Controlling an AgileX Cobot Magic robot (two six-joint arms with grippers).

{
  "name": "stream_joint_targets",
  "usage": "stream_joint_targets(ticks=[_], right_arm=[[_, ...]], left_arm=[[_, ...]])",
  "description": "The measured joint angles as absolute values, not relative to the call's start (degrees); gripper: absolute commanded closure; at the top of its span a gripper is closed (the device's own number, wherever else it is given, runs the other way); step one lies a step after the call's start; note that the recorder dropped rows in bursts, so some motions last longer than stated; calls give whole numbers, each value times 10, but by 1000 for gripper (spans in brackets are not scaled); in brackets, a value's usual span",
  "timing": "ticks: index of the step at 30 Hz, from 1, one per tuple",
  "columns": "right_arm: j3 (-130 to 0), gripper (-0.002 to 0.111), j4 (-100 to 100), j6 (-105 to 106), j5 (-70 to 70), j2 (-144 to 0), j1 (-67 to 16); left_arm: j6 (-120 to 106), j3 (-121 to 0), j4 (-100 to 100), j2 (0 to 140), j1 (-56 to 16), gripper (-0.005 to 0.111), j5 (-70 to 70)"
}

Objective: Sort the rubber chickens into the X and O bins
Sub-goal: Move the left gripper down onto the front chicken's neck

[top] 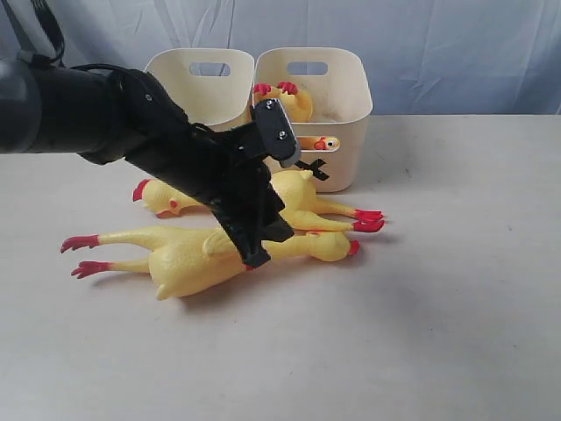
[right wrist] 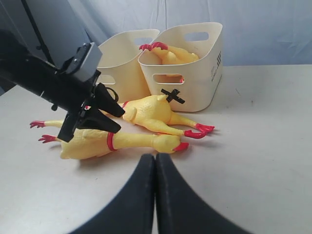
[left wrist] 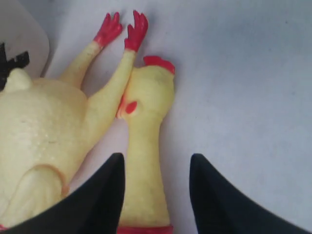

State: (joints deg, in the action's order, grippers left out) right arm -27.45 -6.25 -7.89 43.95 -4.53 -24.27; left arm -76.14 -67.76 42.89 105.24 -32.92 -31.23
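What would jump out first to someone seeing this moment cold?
The black left gripper stretches low over the table, open astride the neck of the near rubber chicken. Just behind it lies a second chicken, pointing the other way, in front of the cream X bin. In that bin a third chicken sticks its red feet up.

Black arm [top: 105,123], tapered left claw [left wrist: 157,161], perhaps grey camera [top: 279,132]
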Motion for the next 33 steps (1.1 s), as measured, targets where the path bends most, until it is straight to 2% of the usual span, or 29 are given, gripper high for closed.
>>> stream_joint_targets(ticks=[9,26,33], right_arm=[[-275,108,-62,-79,440,-45,-243],[-275,108,-62,-79,440,-45,-243],[-275,108,-62,-79,440,-45,-243]], left_arm=[[-710,-707,328,1087,-329,65,-337],[-705,-769,294,1167,-338,65,-368],[-632,-784,192,1192,-354,66,-368]])
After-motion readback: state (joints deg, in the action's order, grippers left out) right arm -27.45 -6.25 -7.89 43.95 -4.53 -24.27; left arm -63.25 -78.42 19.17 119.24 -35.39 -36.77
